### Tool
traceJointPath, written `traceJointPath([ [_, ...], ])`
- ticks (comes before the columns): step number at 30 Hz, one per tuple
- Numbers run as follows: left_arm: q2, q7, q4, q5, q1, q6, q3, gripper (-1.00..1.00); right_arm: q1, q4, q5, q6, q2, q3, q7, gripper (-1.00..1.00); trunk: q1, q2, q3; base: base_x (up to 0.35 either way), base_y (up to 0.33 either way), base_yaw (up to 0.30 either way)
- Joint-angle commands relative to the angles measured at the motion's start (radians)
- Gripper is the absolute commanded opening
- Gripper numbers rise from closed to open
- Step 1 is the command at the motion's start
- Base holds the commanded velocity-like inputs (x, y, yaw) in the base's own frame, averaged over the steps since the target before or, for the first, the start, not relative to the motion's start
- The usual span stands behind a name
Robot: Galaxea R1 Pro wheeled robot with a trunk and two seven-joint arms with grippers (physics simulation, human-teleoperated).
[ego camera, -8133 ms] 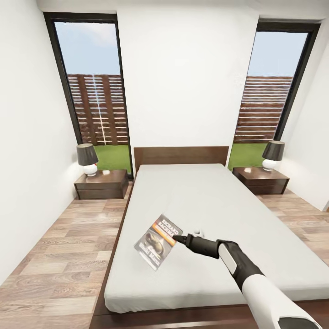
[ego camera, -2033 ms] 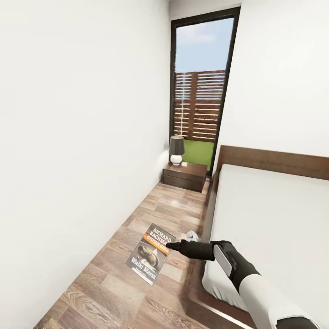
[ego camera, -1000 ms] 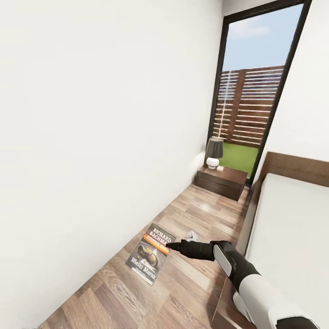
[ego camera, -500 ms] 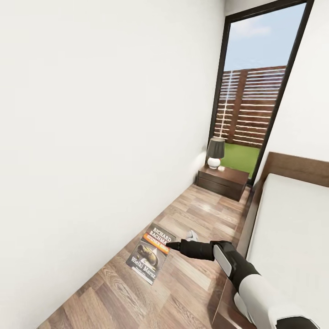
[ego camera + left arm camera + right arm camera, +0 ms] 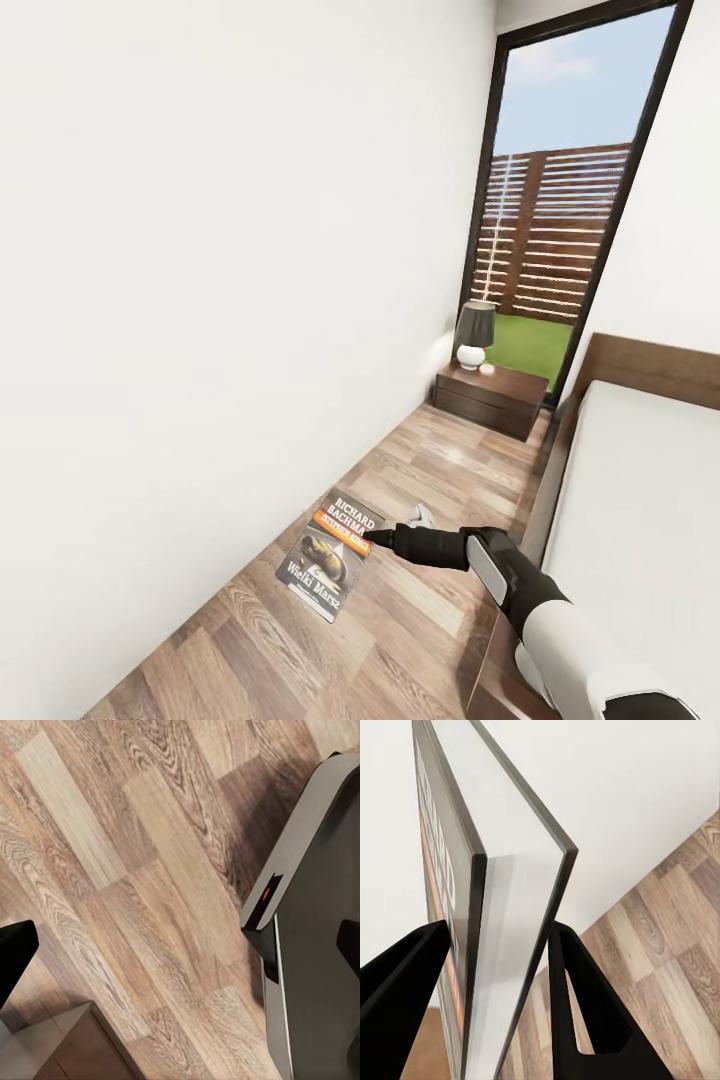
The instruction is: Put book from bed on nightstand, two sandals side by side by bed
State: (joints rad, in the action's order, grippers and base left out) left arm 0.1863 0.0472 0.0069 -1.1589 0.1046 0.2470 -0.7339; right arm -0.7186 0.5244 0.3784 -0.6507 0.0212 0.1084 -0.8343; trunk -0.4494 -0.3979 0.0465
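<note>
My right gripper (image 5: pixel 372 540) is shut on the book (image 5: pixel 330 555), a thick hardcover with a dark cover, an orange band and white lettering. I hold it by one edge, tilted, in the air over the wood floor. In the right wrist view the book (image 5: pixel 502 945) stands clamped between the two black fingers (image 5: pixel 405 997). The nightstand (image 5: pixel 492 398) is ahead at the far end of the aisle, beside the bed (image 5: pixel 640 500). My left gripper (image 5: pixel 180 952) hangs open over the floor. The sandals are out of view.
A white wall (image 5: pixel 200 300) runs close along the left of the narrow wood-floor aisle (image 5: pixel 430 470). A dark-shaded lamp (image 5: pixel 473 335) stands on the nightstand. Behind it is a tall dark-framed window (image 5: pixel 560 220). The brown headboard (image 5: pixel 650 365) rises at the right. My grey base (image 5: pixel 315 945) is below.
Since the earliest frame my view has swung from facing the bed to looking down the aisle along the left wall. The book stays in my right gripper. Over the last second the view barely shifts.
</note>
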Motion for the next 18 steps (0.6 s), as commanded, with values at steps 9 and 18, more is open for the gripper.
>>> traceJointPath([
  [9,0.001,0.005,0.001,-0.011,0.000,0.002,-0.006,1.00,-0.001,0.000,0.007,-0.006,0.000,0.002,0.001,-1.00,-0.001,-0.002,0.001,0.005,0.072,0.211],
  [18,0.000,0.005,0.002,-0.011,0.000,0.001,-0.006,1.00,-0.001,-0.001,0.007,-0.006,0.000,0.002,0.001,-1.00,-0.001,-0.002,-0.008,0.078,0.108,0.179],
])
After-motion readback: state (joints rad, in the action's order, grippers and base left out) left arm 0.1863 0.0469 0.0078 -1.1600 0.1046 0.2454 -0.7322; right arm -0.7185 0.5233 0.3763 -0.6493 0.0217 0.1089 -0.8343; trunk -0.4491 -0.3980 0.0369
